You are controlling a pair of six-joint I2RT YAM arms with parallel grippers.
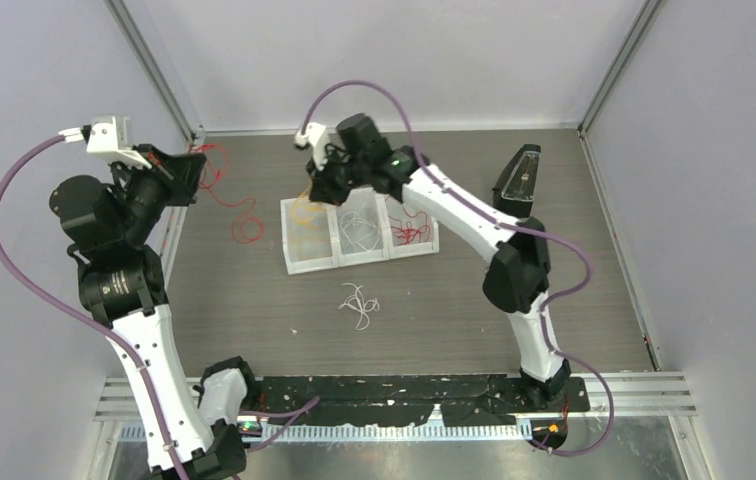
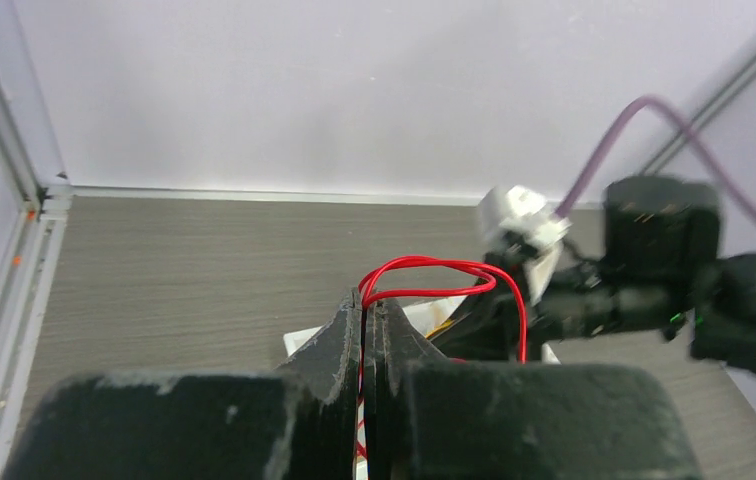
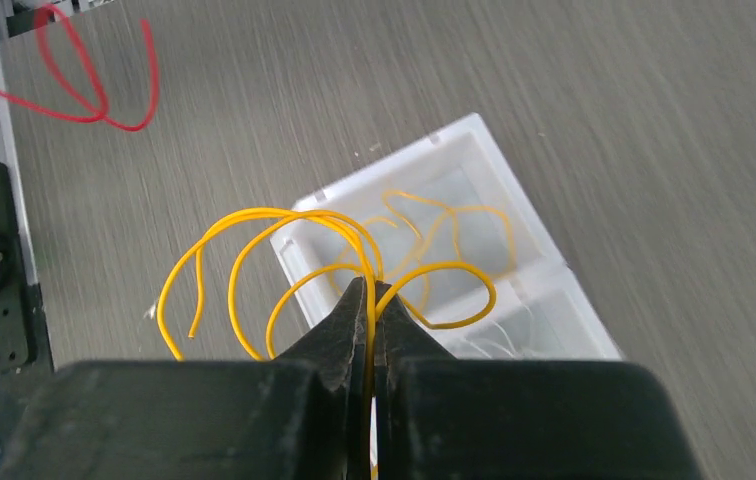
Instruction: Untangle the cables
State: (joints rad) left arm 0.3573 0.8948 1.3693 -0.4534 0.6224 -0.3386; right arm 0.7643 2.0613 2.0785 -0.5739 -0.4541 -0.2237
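Because these cables are hair-thin, springy and almost weightless, you should expect them to keep their curl and slide out of a loose pinch rather than drape. At the near side, a small knot of white cables (image 1: pixel 359 303) lies loose on the table (image 1: pixel 514 310). Take it where several strands cross, not at a free end. Beyond it sits the three-bay tray (image 1: pixel 311 268), with yellow, white and red strands in its bays from left to right. Above its left bay the right gripper (image 3: pixel 369 292) has its jaws pressed together on the yellow cables (image 3: pixel 254 225), and their loops fan out sideways. Farthest off, by the left wall, the left gripper (image 2: pixel 364 300) is pinching the red cables (image 2: pixel 434 268).
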